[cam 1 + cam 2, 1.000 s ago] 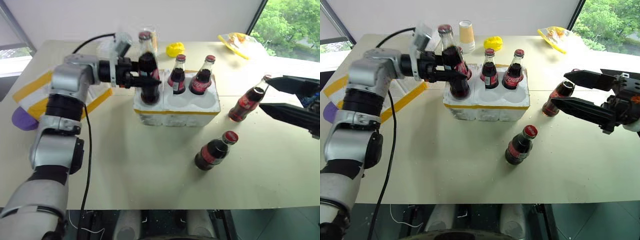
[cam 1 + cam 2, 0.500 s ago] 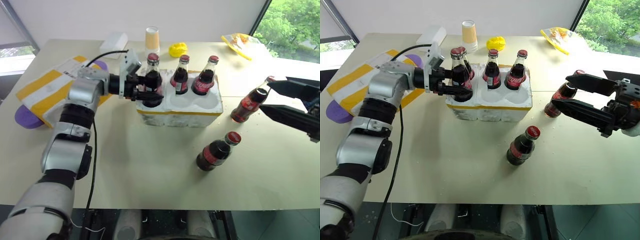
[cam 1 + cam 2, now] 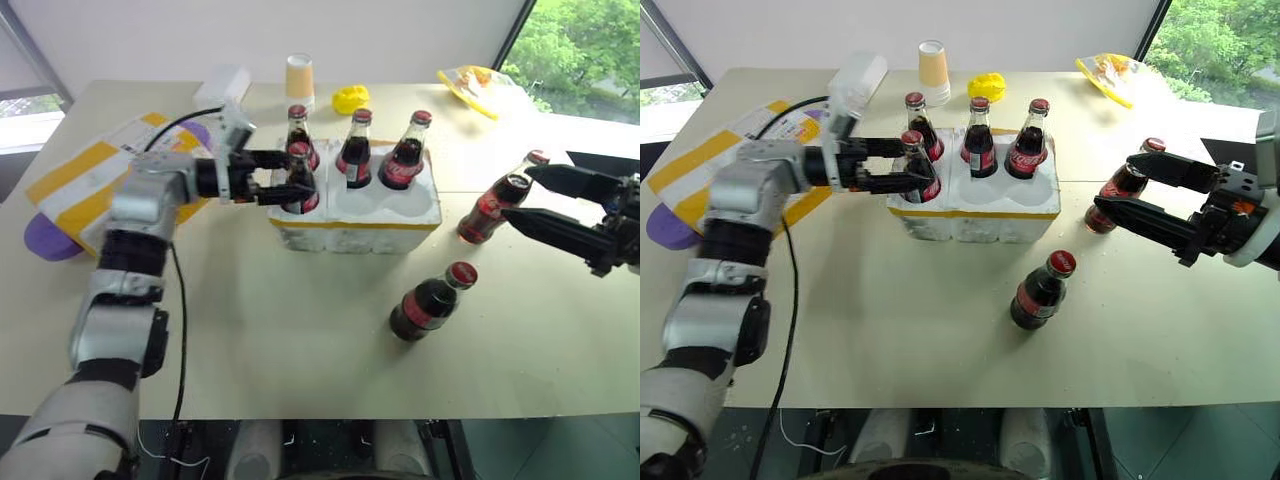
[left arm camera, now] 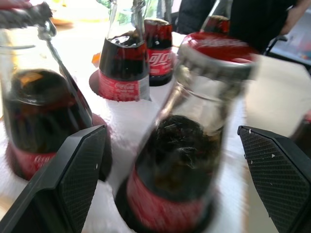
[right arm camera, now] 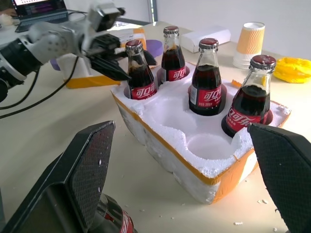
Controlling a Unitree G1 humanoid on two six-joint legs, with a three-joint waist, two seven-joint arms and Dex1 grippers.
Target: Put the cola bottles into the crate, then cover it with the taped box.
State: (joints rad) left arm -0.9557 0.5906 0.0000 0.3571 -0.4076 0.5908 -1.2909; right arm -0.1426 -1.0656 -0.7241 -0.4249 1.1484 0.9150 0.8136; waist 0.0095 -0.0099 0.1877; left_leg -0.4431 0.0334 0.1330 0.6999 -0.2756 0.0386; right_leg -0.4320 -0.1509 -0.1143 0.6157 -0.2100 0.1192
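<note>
Left eye view: spread left gripper (image 3: 277, 177) straddling crated cola bottle (image 3: 299, 180), unclamped.

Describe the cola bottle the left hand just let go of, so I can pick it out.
Find the white crate with the yellow tape band. Four bottles stand in it; yours is in the front well at the robot's left end, between the open left hand's fingers. It alone stands in the front row.
</note>
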